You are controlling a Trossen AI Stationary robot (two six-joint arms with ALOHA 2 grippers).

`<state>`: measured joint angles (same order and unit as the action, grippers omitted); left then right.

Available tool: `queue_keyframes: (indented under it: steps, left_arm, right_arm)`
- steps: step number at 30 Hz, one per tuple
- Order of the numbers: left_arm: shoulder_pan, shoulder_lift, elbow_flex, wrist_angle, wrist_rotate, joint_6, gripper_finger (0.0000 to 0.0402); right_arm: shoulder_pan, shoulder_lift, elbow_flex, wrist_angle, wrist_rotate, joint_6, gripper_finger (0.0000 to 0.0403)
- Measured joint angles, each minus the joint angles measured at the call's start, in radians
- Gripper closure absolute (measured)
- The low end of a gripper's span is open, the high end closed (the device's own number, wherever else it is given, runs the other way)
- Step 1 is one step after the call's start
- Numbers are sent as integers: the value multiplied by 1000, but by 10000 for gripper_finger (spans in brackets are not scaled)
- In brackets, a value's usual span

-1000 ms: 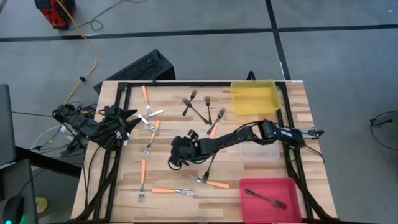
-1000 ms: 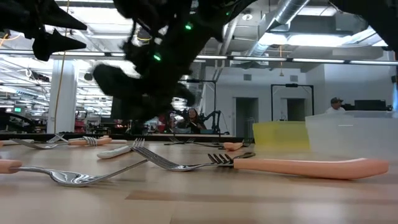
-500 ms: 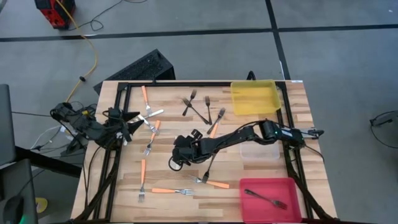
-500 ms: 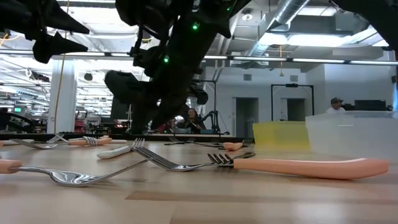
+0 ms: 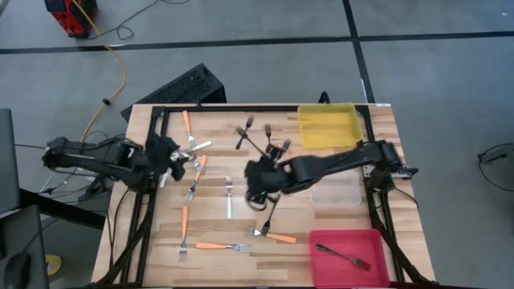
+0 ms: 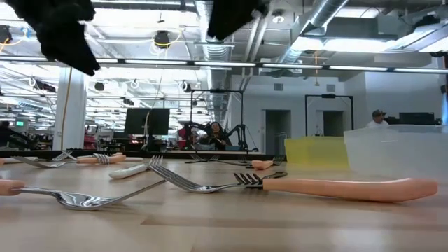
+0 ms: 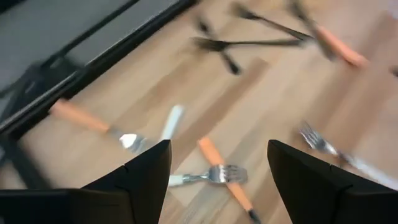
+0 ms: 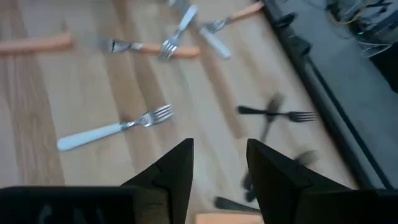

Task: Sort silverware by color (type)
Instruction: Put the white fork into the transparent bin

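Right hand (image 8: 217,171): I see fingers spread, empty | white-handled fork (image 8: 112,126) just ahead: light, rigid, slippery | I'd pinch mid-handle.

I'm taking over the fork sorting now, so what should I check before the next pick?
1. Right claw free: ok, open with nothing between its fingers, over the table's middle.
2. Left claw free: ok, open and empty, above the forks on the left side.
3. White-handled fork graspable: ok, it lies alone on bare wood.
4. Red bin holds one kind: ok, only a dark fork.
5. Clear bin contents: cannot tell.
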<state>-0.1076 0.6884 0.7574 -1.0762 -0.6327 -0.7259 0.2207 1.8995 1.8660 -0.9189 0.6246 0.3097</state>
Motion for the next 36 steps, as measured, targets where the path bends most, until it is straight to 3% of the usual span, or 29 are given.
queue_keyframes:
  steps: [5,10,14,19,30,36]
  left_arm:
    - [156,90,15,7,-16,-81,150]
    - [260,192,6,44,246,150,150]
    - [305,304,5,79,281,288,150]
    - [340,431,5,80,409,640,150]
    - [404,676,5,119,435,1004,150]
    - [443,772,5,151,354,1135,150]
  right_arm:
    - [-8,-120,0,-41,14,27,230]
    - [-7,-181,0,-67,15,21,230]
    - [-5,-194,-1,-85,14,-6,230]
    - [4,-194,-1,-136,7,-28,230]
    - [36,-194,-1,-186,6,-23,230]
    - [50,-194,-1,-196,4,-17,230]
